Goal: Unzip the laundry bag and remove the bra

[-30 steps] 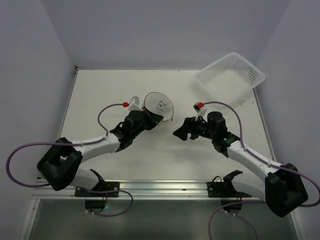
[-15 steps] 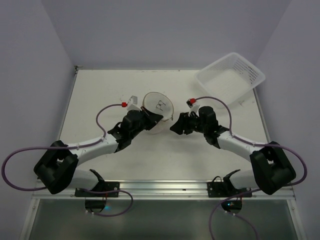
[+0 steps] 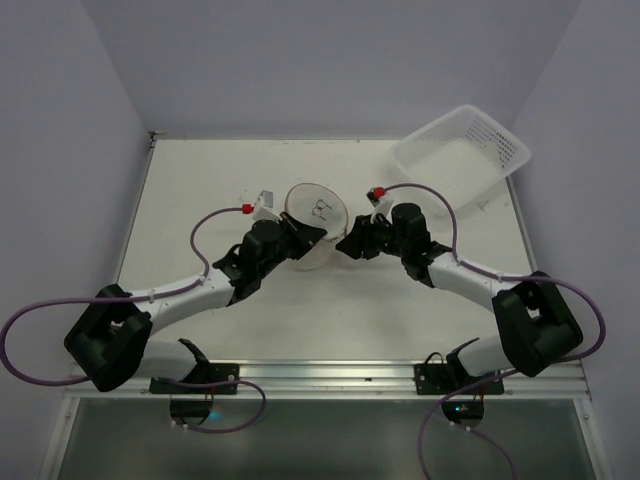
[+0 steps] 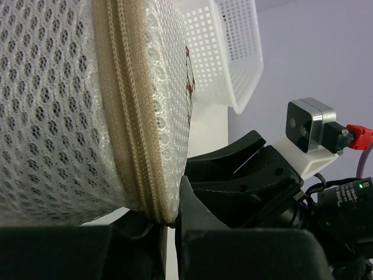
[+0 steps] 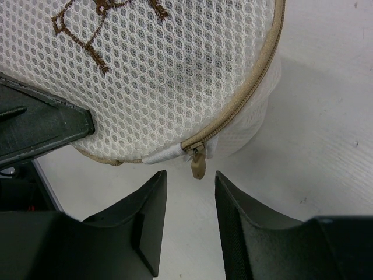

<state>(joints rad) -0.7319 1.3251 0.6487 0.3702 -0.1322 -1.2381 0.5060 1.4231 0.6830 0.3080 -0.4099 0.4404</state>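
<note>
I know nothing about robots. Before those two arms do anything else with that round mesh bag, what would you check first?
1. Left pincer clamped on the tan rim of the laundry bag: ok.
2. Zipper pull lined up with the gap of the right pincer: ok.
3. Right pincer closed on the pull: not ok, jaws open, not touching it.
4. Zipper undone: not ok, shut where visible.
5. Bra inside: cannot tell, the mesh hides the contents.
</note>
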